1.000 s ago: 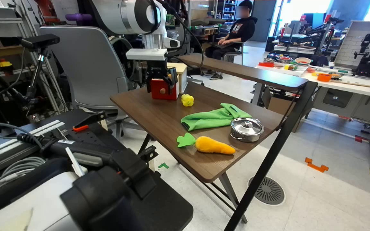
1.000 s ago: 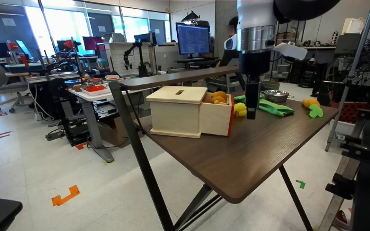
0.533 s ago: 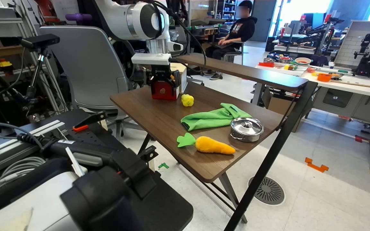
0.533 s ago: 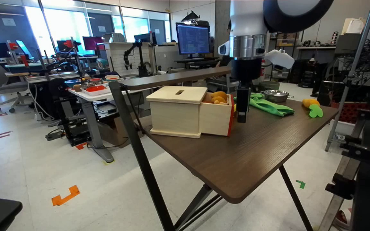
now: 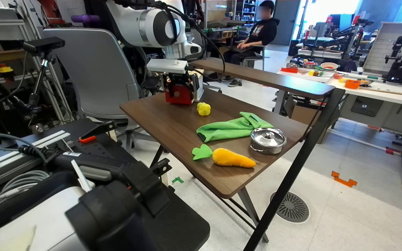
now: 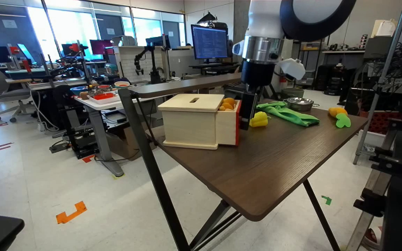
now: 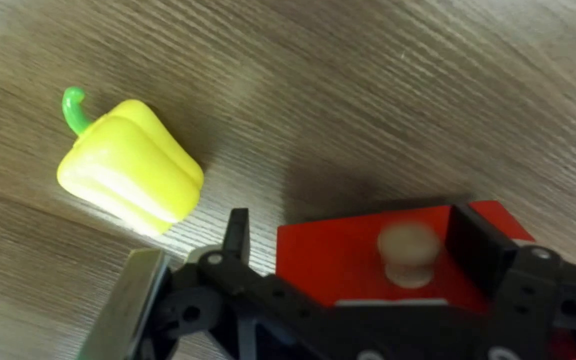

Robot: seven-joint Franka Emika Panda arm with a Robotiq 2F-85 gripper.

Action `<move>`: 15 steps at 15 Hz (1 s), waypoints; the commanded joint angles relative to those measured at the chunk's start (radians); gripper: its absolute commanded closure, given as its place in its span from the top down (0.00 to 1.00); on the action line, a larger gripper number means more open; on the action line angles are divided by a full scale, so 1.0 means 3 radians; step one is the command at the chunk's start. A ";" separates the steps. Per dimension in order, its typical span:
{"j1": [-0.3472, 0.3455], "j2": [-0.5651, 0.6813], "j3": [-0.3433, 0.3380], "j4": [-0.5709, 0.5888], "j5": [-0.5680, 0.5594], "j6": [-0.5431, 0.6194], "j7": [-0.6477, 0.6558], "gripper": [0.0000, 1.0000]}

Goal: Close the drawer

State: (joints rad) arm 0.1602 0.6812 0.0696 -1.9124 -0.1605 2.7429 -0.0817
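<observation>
The light-wood drawer unit (image 6: 190, 129) stands on the brown table. Its drawer (image 6: 226, 129) is partly out, with orange items (image 6: 227, 104) inside. The red front (image 5: 181, 98) with a round wooden knob (image 5: 177, 93) also shows in the wrist view (image 7: 318, 255). My gripper (image 6: 247, 116) is open and tilted, its fingers against or very close to the red front. In the wrist view, the knob (image 7: 410, 252) lies between the spread fingers (image 7: 352, 212), nearer the right finger. The right finger overlaps the front; the left finger is past its left edge. Nothing is held.
A yellow toy pepper (image 7: 133, 165) lies on the table beside the drawer front. A green cloth (image 5: 234, 127), a lidded metal pot (image 5: 268, 140) and a plush carrot (image 5: 232, 158) lie farther along the table (image 5: 173, 122). A raised shelf (image 6: 187, 84) runs behind the unit.
My gripper has come down and moved toward the unit, tilting against the red front. The drawer has slid partway inward in the last half second. The pepper and other table items stay put.
</observation>
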 commanded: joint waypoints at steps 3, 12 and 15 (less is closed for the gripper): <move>-0.0051 0.0046 0.0050 0.0048 0.0129 0.0211 0.0035 1.00; 0.0028 0.0287 -0.0094 0.0217 0.0188 0.0466 0.0217 1.00; 0.0020 0.0332 -0.0085 0.0255 0.0206 0.0500 0.0248 1.00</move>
State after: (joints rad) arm 0.1565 0.7317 0.0585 -1.8961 -0.1107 2.8542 -0.0368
